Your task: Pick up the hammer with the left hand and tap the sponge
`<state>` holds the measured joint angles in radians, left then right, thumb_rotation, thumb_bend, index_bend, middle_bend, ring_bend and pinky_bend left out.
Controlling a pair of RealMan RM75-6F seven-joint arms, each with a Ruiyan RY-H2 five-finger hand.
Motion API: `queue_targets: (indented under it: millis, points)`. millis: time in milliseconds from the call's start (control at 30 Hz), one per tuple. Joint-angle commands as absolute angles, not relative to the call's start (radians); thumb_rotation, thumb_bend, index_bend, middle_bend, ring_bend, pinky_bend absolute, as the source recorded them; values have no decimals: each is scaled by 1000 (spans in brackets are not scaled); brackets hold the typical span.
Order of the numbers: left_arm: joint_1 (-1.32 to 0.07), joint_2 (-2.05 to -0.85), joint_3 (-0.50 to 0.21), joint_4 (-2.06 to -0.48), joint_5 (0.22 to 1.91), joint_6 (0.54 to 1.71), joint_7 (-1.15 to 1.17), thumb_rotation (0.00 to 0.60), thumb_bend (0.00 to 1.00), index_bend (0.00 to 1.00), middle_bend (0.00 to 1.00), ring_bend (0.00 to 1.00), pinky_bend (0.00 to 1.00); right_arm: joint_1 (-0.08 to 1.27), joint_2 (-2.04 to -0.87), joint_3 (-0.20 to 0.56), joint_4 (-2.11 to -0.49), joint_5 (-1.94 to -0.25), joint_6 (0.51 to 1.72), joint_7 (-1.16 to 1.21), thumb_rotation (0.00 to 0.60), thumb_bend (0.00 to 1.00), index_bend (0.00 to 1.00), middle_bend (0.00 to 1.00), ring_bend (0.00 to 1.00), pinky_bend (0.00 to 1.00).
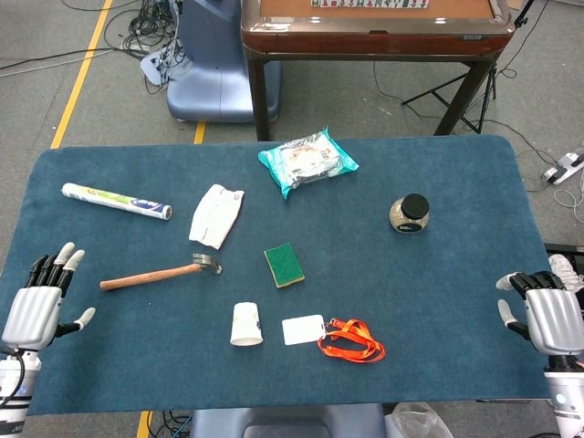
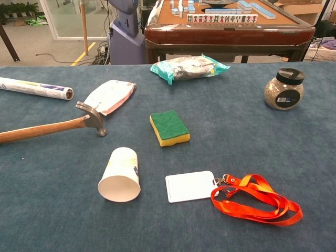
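A hammer [image 1: 160, 273] with a wooden handle and a steel head [image 2: 92, 118] lies flat on the blue table, handle pointing left. To its right sits a sponge [image 1: 285, 264], green on top and yellow beneath [image 2: 169, 128]. My left hand [image 1: 41, 304] hovers at the table's front left corner, fingers spread and holding nothing, well left of the handle's end. My right hand [image 1: 546, 315] stays at the front right edge, empty, fingers apart. Neither hand shows in the chest view.
A tipped paper cup [image 1: 245, 324], a white card with an orange lanyard [image 1: 349, 338], a glass jar [image 1: 409, 214], a teal packet [image 1: 307, 160], a white pouch [image 1: 216, 214] and a foil roll [image 1: 115, 201] lie around. A wooden table [image 1: 374, 27] stands behind.
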<state>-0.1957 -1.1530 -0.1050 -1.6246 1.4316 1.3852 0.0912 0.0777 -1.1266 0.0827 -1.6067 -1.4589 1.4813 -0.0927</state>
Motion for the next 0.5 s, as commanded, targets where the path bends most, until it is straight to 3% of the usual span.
queue_targets:
  millis: [33, 367, 500]
  points:
    - [-227, -1160, -122, -1630, 1415, 1346, 83, 600, 188, 60, 0, 1, 0, 75, -1126, 87, -1605, -1452, 1486, -88, 600, 378, 457, 450, 393, 288]
    - [-312, -1204, -152, -1616, 1355, 1240, 131, 600, 187, 131, 1, 43, 0, 74, -1121, 98, -1601, -1431, 1481, -72, 600, 378, 457, 450, 393, 288]
    - [-349, -1222, -162, -1613, 1326, 1197, 165, 600, 187, 157, 58, 106, 33, 75, -1120, 95, -1601, -1435, 1476, -71, 600, 378, 457, 450, 393, 288]
